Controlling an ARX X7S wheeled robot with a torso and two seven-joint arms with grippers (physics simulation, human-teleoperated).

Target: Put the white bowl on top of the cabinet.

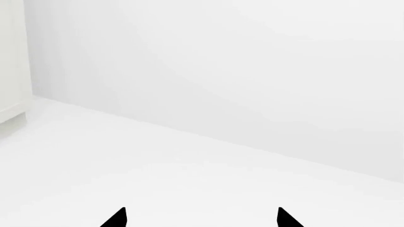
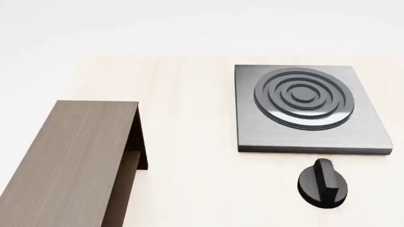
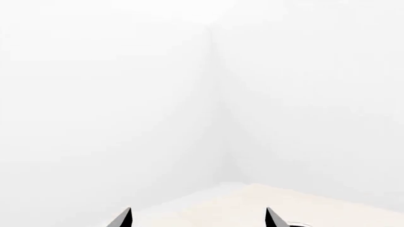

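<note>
The dark brown wood-grain cabinet (image 2: 75, 156) lies on the pale table at the left of the head view, its flat top bare and an inner shelf showing at its right side. The white bowl is out of view in all frames. Neither arm shows in the head view. My left gripper (image 1: 202, 218) is open and empty, its two black fingertips (image 1: 117, 220) wide apart over a white floor and wall. My right gripper (image 3: 197, 218) is open and empty, its fingertips (image 3: 123, 220) apart, facing a white wall corner above a pale table edge.
A grey square stove plate (image 2: 309, 109) with a ringed burner sits at the right of the table. A black round knob (image 2: 323, 183) stands in front of it. A white cupboard edge (image 1: 13, 61) shows in the left wrist view.
</note>
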